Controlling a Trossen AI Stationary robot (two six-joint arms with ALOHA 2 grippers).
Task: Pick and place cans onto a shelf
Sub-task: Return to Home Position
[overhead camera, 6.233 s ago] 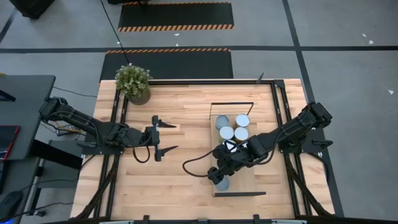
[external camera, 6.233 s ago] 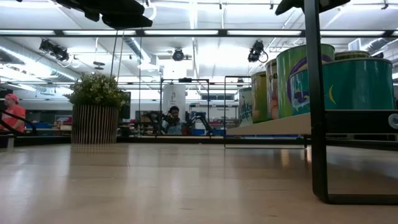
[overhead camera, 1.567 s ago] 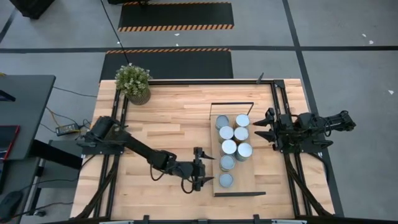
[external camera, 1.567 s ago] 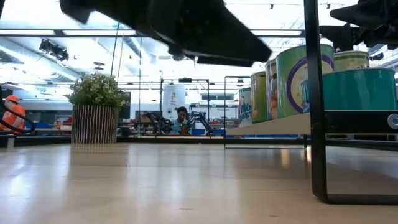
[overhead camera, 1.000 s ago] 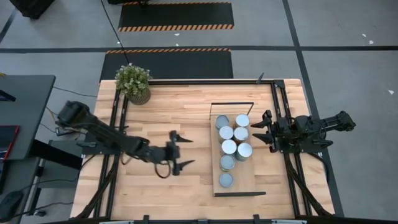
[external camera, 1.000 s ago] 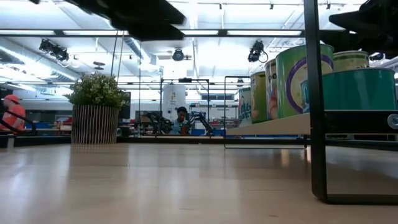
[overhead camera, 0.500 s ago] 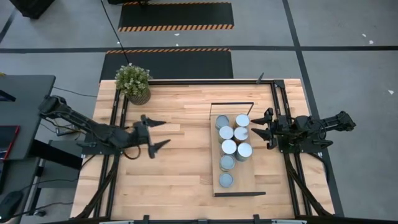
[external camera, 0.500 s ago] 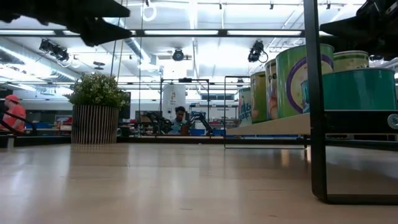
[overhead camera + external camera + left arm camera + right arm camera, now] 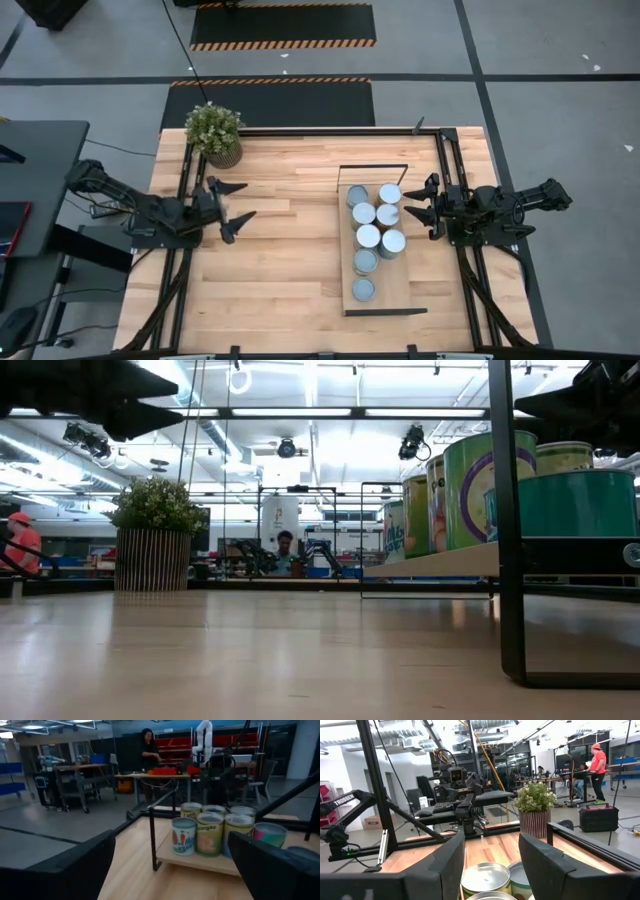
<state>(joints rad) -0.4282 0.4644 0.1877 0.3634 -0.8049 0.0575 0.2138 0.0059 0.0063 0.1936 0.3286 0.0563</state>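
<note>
Several cans (image 9: pixel 369 236) with shiny round tops stand upright in two rows on the light-wood shelf (image 9: pixel 396 288), right of the table's middle. In the low view the cans (image 9: pixel 478 485) stand on the raised shelf (image 9: pixel 440 565). My right gripper (image 9: pixel 409 208) hovers level just right of the far cans (image 9: pixel 485 879). It is open, with nothing between its fingers. My left gripper (image 9: pixel 236 203) hangs open over the table's left part, pointing at the distant cans (image 9: pixel 210 832), and touches nothing.
A potted plant (image 9: pixel 214 133) stands at the far left corner. Black frame rails (image 9: pixel 185 190) run along both sides of the table. Bare wood (image 9: pixel 295 230) lies between my left gripper and the shelf. People (image 9: pixel 18 540) show in the room beyond.
My left gripper has drawn back from the table's middle toward the left and far edges, staying open and holding nothing. The shelf has kept its place, but the nearest can has shifted slightly right and away.
</note>
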